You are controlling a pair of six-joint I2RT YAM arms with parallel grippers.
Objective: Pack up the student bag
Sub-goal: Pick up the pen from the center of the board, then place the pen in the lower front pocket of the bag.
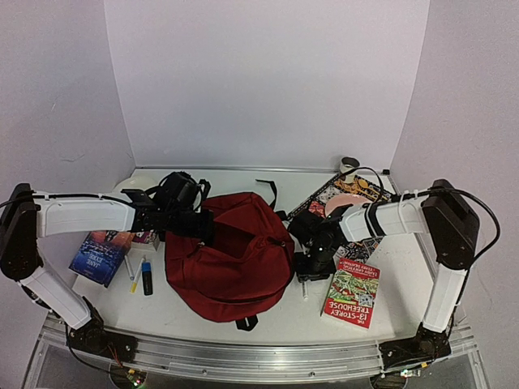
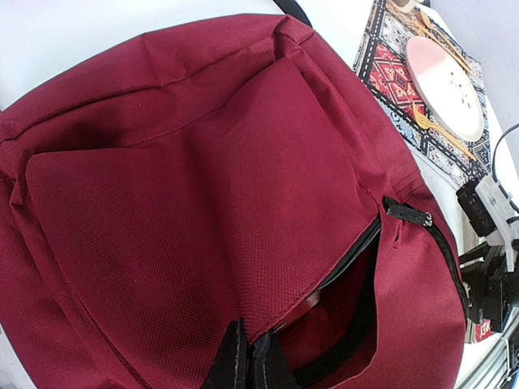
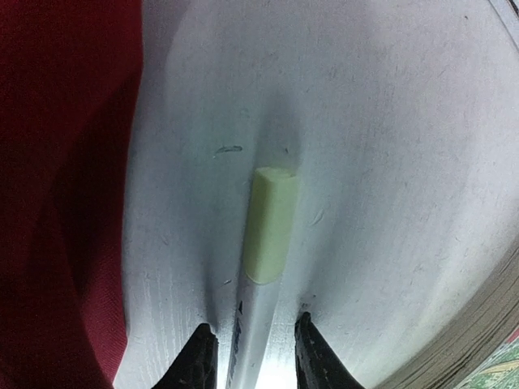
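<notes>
The student bag, dark red with black zippers, lies in the middle of the table and fills the left wrist view. My left gripper is shut on the fabric edge of its front pocket, and the pocket gapes open beside it. My right gripper reaches down at the bag's right side. It stands open, straddling a white marker with a pale green cap that lies on the table. A small gap shows on each side of the marker. The bag's red fabric lies just left of it.
A red and green paperback lies right of the right gripper, its page edges at the corner. A patterned mat with a pink plate sits at the back right. A blue book and loose markers lie at left.
</notes>
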